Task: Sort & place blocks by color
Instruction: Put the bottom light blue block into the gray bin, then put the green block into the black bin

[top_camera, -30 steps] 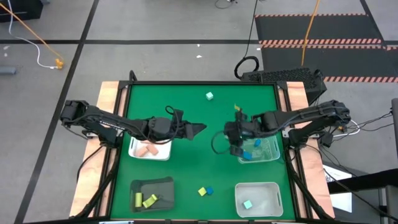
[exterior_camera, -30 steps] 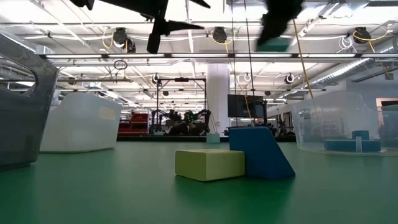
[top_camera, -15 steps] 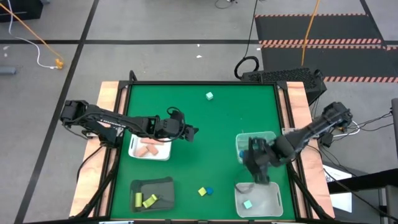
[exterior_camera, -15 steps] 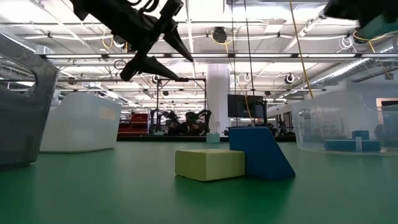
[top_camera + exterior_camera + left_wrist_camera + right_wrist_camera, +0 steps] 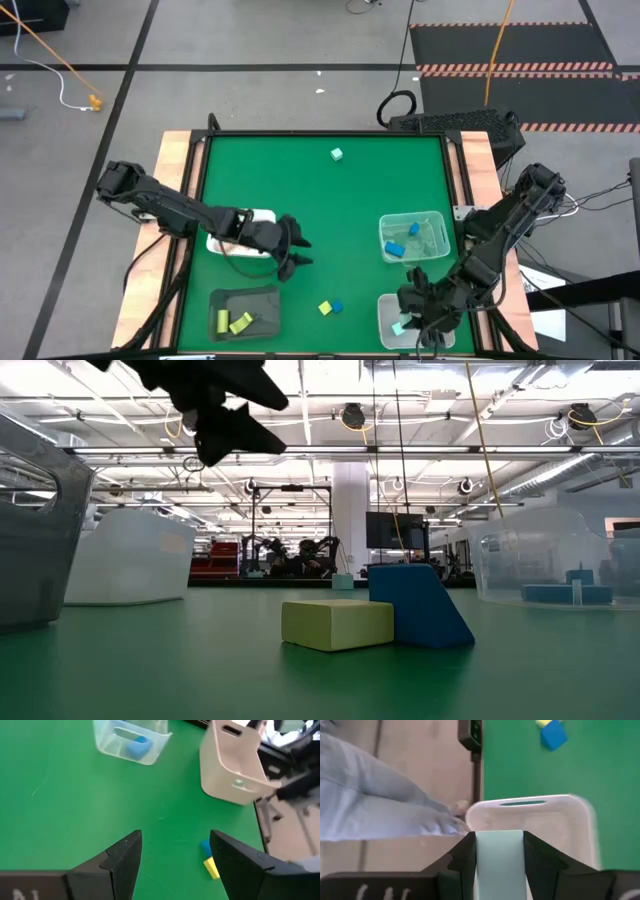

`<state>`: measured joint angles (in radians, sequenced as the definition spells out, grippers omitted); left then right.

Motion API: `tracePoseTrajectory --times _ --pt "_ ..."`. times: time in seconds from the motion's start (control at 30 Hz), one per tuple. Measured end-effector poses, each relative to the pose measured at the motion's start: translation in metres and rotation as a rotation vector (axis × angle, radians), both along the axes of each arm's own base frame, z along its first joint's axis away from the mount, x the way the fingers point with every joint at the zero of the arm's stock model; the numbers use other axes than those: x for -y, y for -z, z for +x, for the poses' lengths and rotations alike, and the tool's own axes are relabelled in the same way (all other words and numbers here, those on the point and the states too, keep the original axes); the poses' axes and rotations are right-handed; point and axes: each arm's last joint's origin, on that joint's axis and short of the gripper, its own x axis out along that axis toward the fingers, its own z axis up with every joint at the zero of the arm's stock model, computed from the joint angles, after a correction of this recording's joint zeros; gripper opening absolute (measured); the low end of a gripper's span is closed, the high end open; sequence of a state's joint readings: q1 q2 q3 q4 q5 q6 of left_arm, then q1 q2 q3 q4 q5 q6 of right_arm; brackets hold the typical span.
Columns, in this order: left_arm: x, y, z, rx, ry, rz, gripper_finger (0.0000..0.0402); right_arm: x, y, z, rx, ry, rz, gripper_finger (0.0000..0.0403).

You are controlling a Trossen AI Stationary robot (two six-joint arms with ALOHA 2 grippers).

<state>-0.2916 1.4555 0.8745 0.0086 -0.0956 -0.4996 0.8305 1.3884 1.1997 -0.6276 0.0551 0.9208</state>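
Observation:
My right gripper (image 5: 413, 310) hangs over the white bin (image 5: 384, 338) at the table's near right and is shut on a pale mint block (image 5: 500, 865). Another mint block (image 5: 398, 328) lies in that bin. My left gripper (image 5: 290, 252) is open and empty above the green mat, near the white tray (image 5: 262, 215); in the low view the left gripper (image 5: 225, 420) is high up. A yellow block (image 5: 324, 308) and a blue block (image 5: 336, 305) rest touching on the mat. One mint block (image 5: 337, 154) sits alone near the far edge. My right gripper pinches the mint block between its two fingers (image 5: 465, 860), one on each of the block's opposite side faces (image 5: 481, 862). The block is lifted clear, above the white bin's opening (image 5: 530, 802). The fingers point down and toward the left.
A clear bin (image 5: 434, 252) on the right holds blue blocks (image 5: 395, 248). A dark tray (image 5: 262, 296) at the near left holds yellow blocks (image 5: 240, 322). Pale blue cloth (image 5: 370, 810), perhaps a person's leg, shows beyond the table's edge. The mat's middle is bare.
My right gripper has carried the mint block from beside the clear bin toward the near edge, to above the white bin. My left gripper has moved toward the near edge and slightly left, and has tipped downward, staying open.

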Motion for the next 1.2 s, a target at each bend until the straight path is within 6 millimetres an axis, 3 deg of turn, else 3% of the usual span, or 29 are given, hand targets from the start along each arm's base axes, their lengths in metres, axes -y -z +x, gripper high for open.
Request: tracePoseTrajectory --times 0.2,0.4,0.7,0.93,1.2 --pt "0.029 0.001 -0.005 0.049 0.1 0.075 0.0235 -0.005 0.031 -0.006 -0.062 0.082 0.109 0.0132" --pt "0.057 0.02 0.001 0.076 0.15 0.075 0.0235 -0.002 0.051 -0.011 -0.128 0.086 0.115 0.0187" --pt "0.078 0.044 0.011 0.102 0.146 0.028 0.0235 -0.005 0.051 -0.01 -0.085 0.017 0.129 0.0258" --pt "0.098 0.044 0.036 0.082 0.228 0.149 0.0235 -0.007 0.047 -0.008 -0.018 -0.036 0.138 0.0262" --pt "0.113 0.06 0.062 -0.122 0.199 0.217 0.0234 -0.013 0.047 -0.014 0.001 -0.1 0.116 0.0263"
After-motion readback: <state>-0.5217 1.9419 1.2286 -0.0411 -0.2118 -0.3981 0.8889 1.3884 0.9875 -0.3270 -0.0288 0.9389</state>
